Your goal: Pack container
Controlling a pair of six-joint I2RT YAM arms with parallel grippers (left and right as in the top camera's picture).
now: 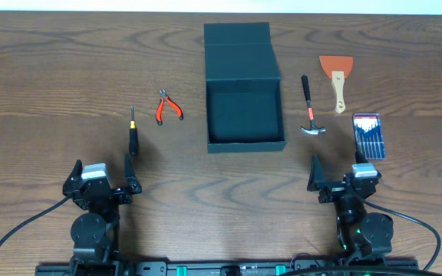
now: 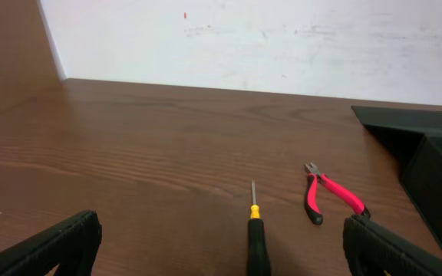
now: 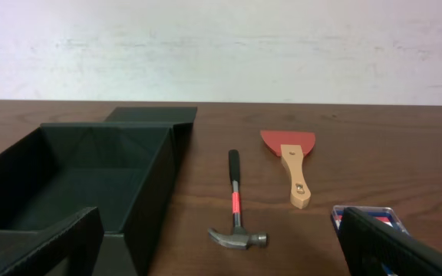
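The container (image 1: 213, 92), a dark teal-grey square box, stands open at the table's middle with its flap lid folded back; it also shows in the right wrist view (image 3: 152, 192) and at the right edge of the left wrist view (image 2: 436, 165). Left of it lie red-handled pliers (image 1: 168, 106) (image 2: 330, 194) and a black screwdriver (image 1: 133, 133) (image 2: 256, 234). Right of it lie a hammer (image 1: 310, 107) (image 3: 236, 211), an orange scraper with a wooden handle (image 1: 337, 77) (image 3: 291, 161) and a blue screwdriver set case (image 1: 368, 136) (image 3: 363, 217). My left gripper (image 1: 103, 173) (image 2: 221, 253) and right gripper (image 1: 342, 172) (image 3: 221, 245) are open and empty near the front edge.
A white wall runs behind the table's far edge. A wooden panel (image 2: 10, 54) stands at the far left in the left wrist view.
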